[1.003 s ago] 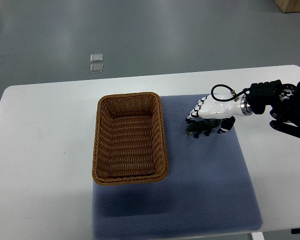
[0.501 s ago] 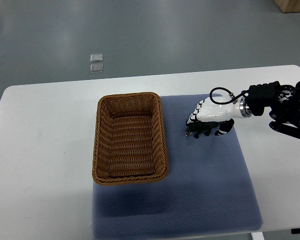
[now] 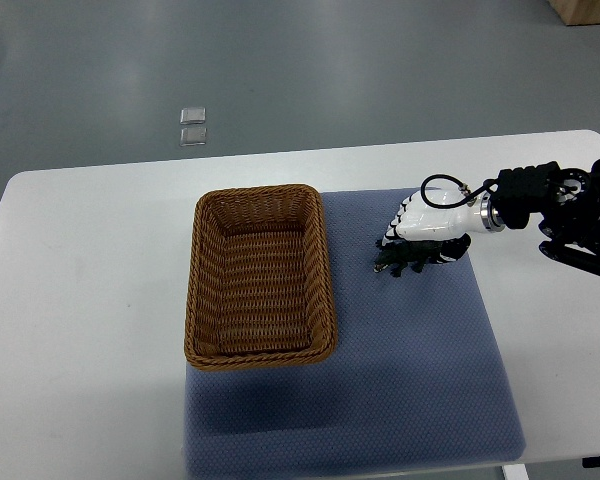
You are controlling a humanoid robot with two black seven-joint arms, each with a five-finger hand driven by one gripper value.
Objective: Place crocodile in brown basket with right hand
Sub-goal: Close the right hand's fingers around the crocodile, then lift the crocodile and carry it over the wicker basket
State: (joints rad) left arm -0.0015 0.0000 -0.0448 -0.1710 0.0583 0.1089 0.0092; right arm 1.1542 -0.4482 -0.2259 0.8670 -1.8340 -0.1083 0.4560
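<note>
The crocodile (image 3: 400,262) lies on the blue mat (image 3: 420,360) just right of the brown basket (image 3: 327,270), level with the basket's far half and apart from its rim; the right hand (image 3: 423,226) sits directly on top of it, on the side away from the basket, its arm reaching in from the right; the fingers are curled down over the toy's body and appear to be clasping it, though the hand hides how firmly, and only the dark head and forelegs poke out toward the basket; the left hand does not show. The chief risk, as I judge it, is a shallow hold; the toy is small, low and knobbly, so a grip on its back alone could let it pivot or slip out on the lift and drop onto the mat short of the basket; a low carry could also catch the dangling head on the basket's near wall and knock the toy loose, or shove the basket leftward across the white table (image 3: 90,300); letting go too soon would leave it perched on the rim.
</note>
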